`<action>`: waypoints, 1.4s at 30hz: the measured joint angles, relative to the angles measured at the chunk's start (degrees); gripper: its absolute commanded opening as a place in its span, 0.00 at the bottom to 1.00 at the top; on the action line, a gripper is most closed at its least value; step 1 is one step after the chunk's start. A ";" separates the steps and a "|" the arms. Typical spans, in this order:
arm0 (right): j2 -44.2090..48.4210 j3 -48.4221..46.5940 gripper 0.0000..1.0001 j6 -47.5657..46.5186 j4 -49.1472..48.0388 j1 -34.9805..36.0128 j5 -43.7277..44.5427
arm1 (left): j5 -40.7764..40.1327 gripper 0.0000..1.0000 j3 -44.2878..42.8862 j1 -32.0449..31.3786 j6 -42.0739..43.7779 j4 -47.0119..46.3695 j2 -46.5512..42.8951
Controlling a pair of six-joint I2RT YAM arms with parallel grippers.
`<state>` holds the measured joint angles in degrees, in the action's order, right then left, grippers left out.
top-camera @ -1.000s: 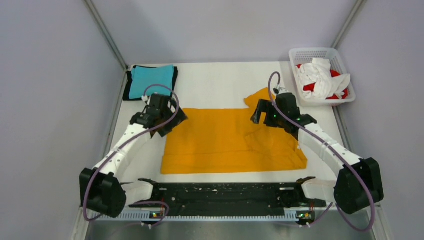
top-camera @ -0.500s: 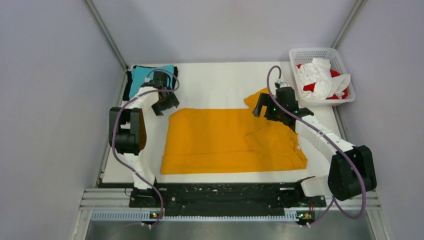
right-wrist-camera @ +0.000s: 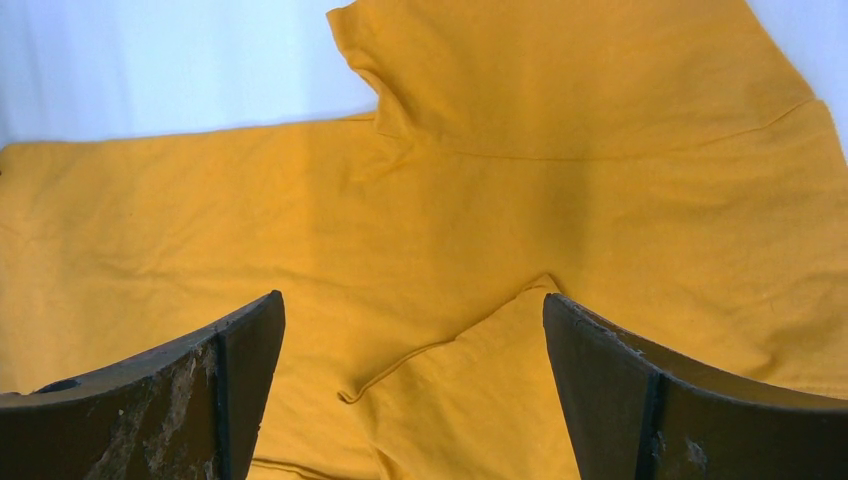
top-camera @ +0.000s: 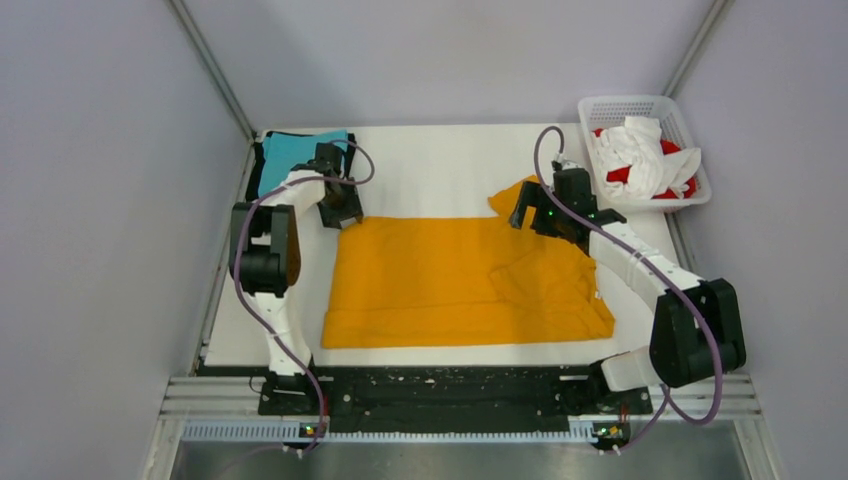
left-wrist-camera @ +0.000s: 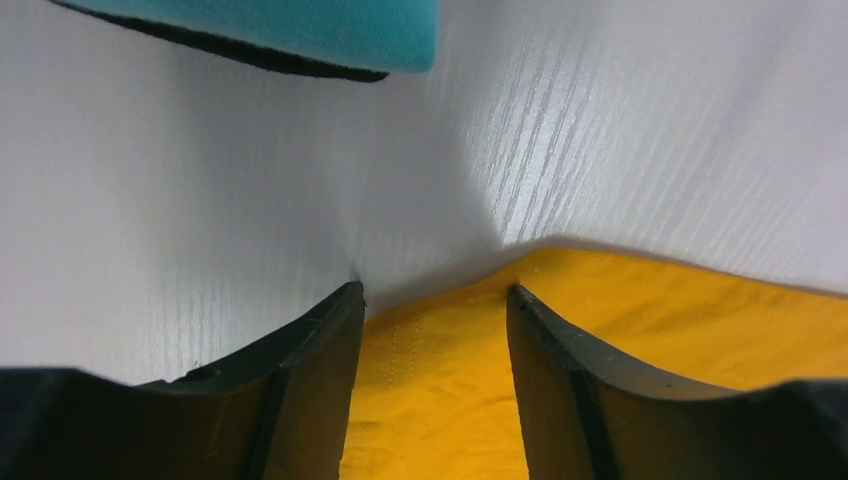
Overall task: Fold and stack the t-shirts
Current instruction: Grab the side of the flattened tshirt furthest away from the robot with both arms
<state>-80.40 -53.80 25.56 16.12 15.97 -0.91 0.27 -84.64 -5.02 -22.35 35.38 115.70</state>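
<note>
An orange-yellow t-shirt (top-camera: 440, 280) lies spread flat in the middle of the white table, with one sleeve sticking out at its far right. My left gripper (top-camera: 345, 214) is down at the shirt's far left corner. In the left wrist view that corner (left-wrist-camera: 430, 400) lies flat between the part-closed jaws of the left gripper (left-wrist-camera: 432, 292), which do not pinch it. My right gripper (top-camera: 525, 215) hovers wide open over the shirt's far right part. The right wrist view has a folded-over flap (right-wrist-camera: 480, 400) between the fingers of the right gripper (right-wrist-camera: 413, 300). A folded teal t-shirt (top-camera: 295, 160) rests on a black one (top-camera: 258, 188) at the far left.
A white lattice basket (top-camera: 625, 104) stands at the far right corner, holding crumpled white (top-camera: 635, 150) and red (top-camera: 682, 186) shirts. Grey walls close in the table on both sides. The teal and black stack sits just beyond my left gripper.
My left arm has swung from over the shirt's left edge out to its far left corner and lowered, its jaws narrowing. The right gripper has shifted slightly farther away, still wide open.
</note>
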 measured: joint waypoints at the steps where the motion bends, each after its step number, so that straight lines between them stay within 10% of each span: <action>1: -0.11 -0.02 0.99 -0.11 -0.02 -0.02 0.00 | 0.37 0.53 0.00 0.00 0.85 -0.04 0.20; 14: -2.86 -1.33 0.98 -1.46 -0.31 -0.83 -0.24 | 1.73 0.01 0.11 -0.66 7.85 -0.50 0.83; 42: -52.04 -53.11 0.74 -6.10 5.51 -1.57 13.51 | -7.82 0.00 5.81 -1.36 5.77 -5.79 -2.71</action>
<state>-132.44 -106.91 19.46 21.63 14.39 12.60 -7.55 -78.83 -6.37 -16.58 29.58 112.99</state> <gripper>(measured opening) 0.770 0.009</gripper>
